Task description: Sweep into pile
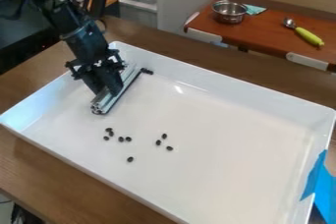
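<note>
Camera view: we see small dark pieces scattered loosely across the floor of a white tray, with three grouped apart from the others and one lone piece nearest us. A silver bar lies slantwise near the tray's far left corner, a dark clump at its far end. The black tool hangs down over the bar; whether it is apart or together, we cannot tell. Blue tape sticks to the tray's right end. Beneath is a wooden counter; behind, a metal bowl and a green-handled spoon.
</note>
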Motion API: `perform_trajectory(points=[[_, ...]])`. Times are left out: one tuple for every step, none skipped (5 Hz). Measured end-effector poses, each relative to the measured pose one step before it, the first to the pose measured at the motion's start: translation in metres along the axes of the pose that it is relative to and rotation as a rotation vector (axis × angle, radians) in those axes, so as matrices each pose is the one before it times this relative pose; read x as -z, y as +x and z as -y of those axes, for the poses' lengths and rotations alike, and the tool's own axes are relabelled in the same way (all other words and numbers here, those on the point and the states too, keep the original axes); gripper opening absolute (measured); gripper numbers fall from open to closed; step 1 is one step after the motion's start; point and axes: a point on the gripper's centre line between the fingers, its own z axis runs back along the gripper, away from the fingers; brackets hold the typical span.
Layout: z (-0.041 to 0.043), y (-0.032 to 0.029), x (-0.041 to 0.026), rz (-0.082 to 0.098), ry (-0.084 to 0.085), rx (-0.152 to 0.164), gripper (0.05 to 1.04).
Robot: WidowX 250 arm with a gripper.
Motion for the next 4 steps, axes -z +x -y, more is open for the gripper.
perform_trajectory(points=[[0.02032,-0.00179,-0.00637,-0.0064,-0.059,-0.0162,0.378],[0.02316,-0.00051,-0.00355,-0.0102,-0.0477,-0.0011,0.377],[0.0239,-0.00082,-0.01202,0.0171,-0.0315,0.0155,0.377],[0.02654,-0.01668,0.00638,-0.0359,-0.0152,0.0469,0.377]])
